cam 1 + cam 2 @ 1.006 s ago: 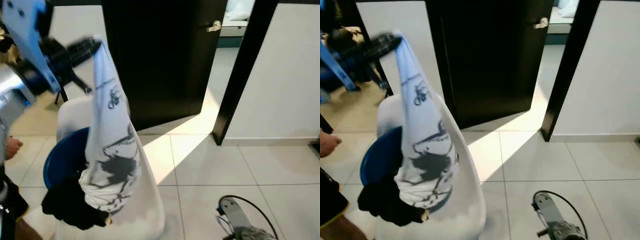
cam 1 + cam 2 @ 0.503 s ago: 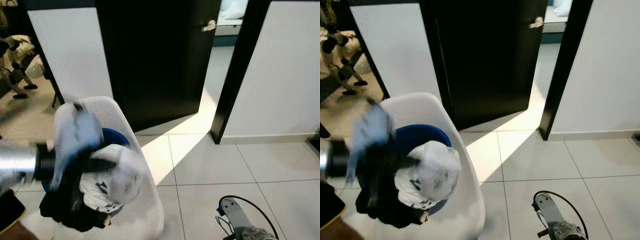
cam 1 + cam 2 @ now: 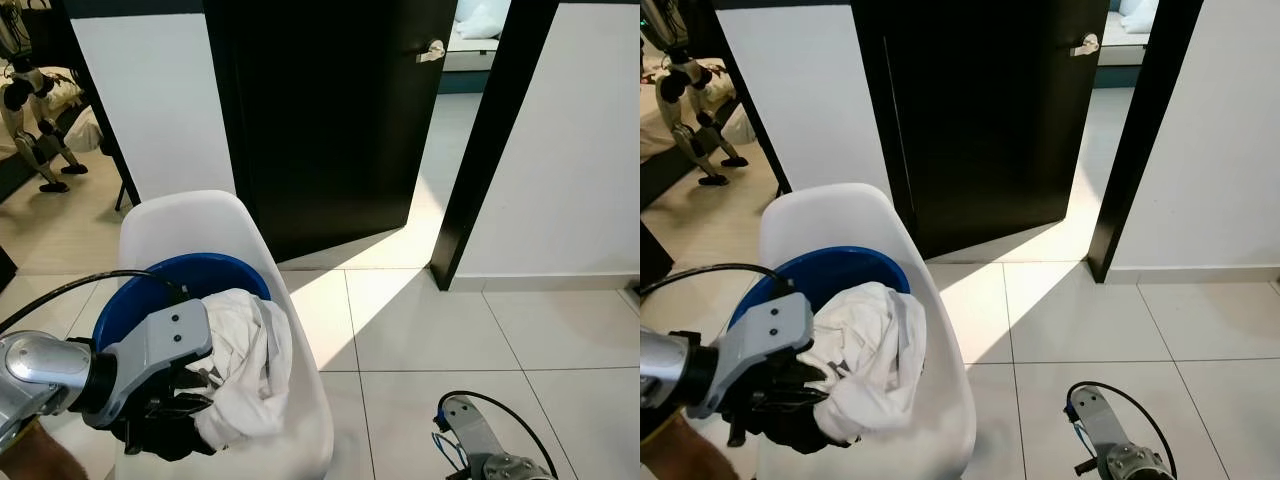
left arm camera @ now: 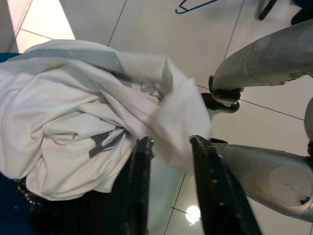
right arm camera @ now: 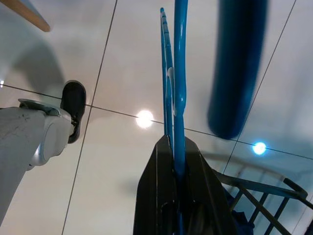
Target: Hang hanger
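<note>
A home: tiled floor (image 3: 480, 330), dark bedroom door (image 3: 330, 120), laundry-filled chair (image 3: 170, 225).

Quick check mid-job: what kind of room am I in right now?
Most likely a tiled hallway or living area in a home: a dark door stands ajar onto a bedroom, and a white chair holds a blue basin of laundry.

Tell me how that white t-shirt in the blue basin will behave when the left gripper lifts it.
The white t-shirt is crumpled into soft folds, so it will likely hang limp and stretch out. It looks light. It lies over dark clothes in the blue basin, which may snag and come along. The left gripper has fingers open around one fold, so the grip could slip.
</note>
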{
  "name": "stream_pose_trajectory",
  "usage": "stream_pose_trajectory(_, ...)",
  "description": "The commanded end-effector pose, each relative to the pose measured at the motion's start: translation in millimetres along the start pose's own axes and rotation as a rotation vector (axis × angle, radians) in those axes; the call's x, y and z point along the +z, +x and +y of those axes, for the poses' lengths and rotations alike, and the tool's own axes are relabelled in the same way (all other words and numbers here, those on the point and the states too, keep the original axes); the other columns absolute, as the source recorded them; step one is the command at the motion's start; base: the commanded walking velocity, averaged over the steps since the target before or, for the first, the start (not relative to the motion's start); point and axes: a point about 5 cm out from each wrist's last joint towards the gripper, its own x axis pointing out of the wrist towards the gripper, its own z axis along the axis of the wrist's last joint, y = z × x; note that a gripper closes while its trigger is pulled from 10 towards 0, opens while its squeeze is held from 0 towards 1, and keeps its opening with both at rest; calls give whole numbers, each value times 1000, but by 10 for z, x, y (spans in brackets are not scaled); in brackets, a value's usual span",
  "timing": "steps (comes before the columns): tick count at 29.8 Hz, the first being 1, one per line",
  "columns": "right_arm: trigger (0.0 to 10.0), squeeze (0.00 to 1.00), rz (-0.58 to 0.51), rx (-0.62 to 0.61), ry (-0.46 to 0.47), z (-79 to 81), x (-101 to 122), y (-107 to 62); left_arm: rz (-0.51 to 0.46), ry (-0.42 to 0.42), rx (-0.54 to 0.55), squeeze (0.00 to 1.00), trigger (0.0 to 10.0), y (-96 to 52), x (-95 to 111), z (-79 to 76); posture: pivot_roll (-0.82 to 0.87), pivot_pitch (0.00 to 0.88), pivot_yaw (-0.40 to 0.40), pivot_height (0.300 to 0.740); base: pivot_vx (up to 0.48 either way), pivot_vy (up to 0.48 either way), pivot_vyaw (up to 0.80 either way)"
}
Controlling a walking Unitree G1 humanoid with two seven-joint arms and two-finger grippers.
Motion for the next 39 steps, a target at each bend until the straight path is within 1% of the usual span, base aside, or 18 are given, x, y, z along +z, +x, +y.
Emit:
stream_pose_trajectory(1,10000,0,6,7,-8,26,-7,4,-66,-2,16,1000,10000,-28,70,29,12,0,14,740,0,0,0)
stream_pose_trajectory(3,10000,0,7,6,-9,26,-7,4,-202,-20,37,1000,10000,-94,211,70,14,0,15,740,0,0,0)
stream_pose_trajectory(5,10000,0,7,6,-9,26,-7,4,-202,-20,37,1000,10000,-94,211,70,14,0,15,740,0,0,0)
stream_pose_trajectory(6,10000,0,7,6,-11,26,-8,4,-278,-33,47,1000,10000,-121,276,89,15,0,16,740,0,0,0)
stream_pose_trajectory(7,10000,0,7,6,-11,26,-8,4,-278,-33,47,1000,10000,-121,276,89,15,0,16,740,0,0,0)
stream_pose_trajectory(9,10000,0,-3,16,-7,34,-3,4,-458,-79,148,1000,10000,-146,388,195,18,0,22,740,0,0,0)
stream_pose_trajectory(10,10000,0,-18,29,3,43,4,5,-558,-154,234,0,10000,-111,403,270,19,0,22,740,0,0,0)
stream_pose_trajectory(11,10000,0,-18,29,3,43,4,5,-558,-154,234,0,10000,-111,403,270,19,0,22,740,0,0,0)
stream_pose_trajectory(12,10000,0,-43,42,20,56,16,6,-655,-301,358,0,10000,9,349,353,20,0,23,740,0,0,0)
stream_pose_trajectory(13,10000,0,-43,42,20,56,16,6,-655,-301,358,0,10000,9,349,353,20,0,23,740,0,0,0)
stream_pose_trajectory(15,10000,0,-58,49,23,62,26,6,-665,-441,443,0,10000,186,218,360,19,0,24,740,0,0,0)
stream_pose_trajectory(16,10000,0,-58,49,23,62,26,6,-665,-441,443,0,10000,186,218,360,19,0,24,740,0,0,0)
stream_pose_trajectory(20,10000,0,-73,55,37,69,37,6,-602,-606,507,0,10000,460,22,268,19,0,20,740,0,0,541)
stream_pose_trajectory(23,10000,0,-82,41,41,59,44,5,-589,-667,535,0,10000,613,28,187,20,0,19,740,0,0,794)
stream_pose_trajectory(31,10000,0,-82,35,33,52,44,5,-606,-679,610,0,10000,704,191,211,21,0,15,740,0,-197,198)
stream_pose_trajectory(35,10000,0,-82,35,37,56,41,6,-605,-619,640,0,10000,675,252,258,23,0,11,740,0,-419,0)
stream_pose_trajectory(36,10000,0,-84,39,39,60,40,6,-592,-580,699,0,10000,644,249,309,24,0,10,740,0,0,0)
stream_pose_trajectory(39,10000,0,-85,41,39,61,41,6,-590,-574,723,0,10000,631,244,330,24,0,11,740,0,0,0)
